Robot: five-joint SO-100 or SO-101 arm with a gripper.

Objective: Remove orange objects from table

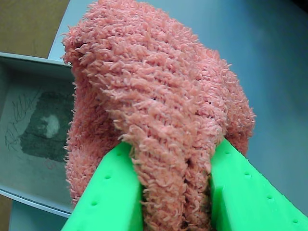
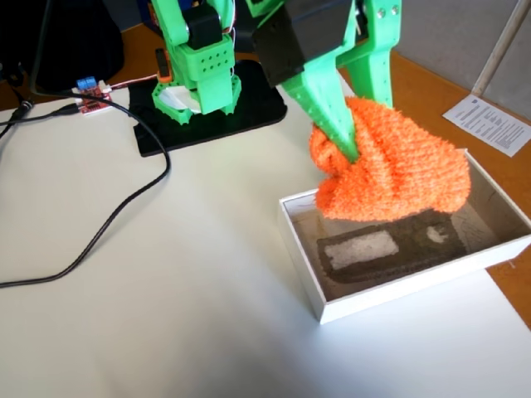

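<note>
A fuzzy orange knitted cloth [image 2: 398, 166] hangs from my green gripper [image 2: 353, 145], which is shut on it. In the fixed view the cloth hangs over the far part of the white box [image 2: 357, 305], its lower edge at about rim height. In the wrist view the cloth [image 1: 159, 96] fills most of the frame, pinched between the two green fingers [image 1: 113, 192]. My gripper [image 1: 175, 180] holds a fold of it. Part of the box's inside [image 1: 29, 130] shows at the left of the wrist view.
The box floor holds a dark grey patch [image 2: 390, 245] with a white smudge. A black cable [image 2: 124, 207] curves over the white table at the left. The arm's green base [image 2: 199, 75] stands on a black plate. A printed paper [image 2: 489, 123] lies at the right.
</note>
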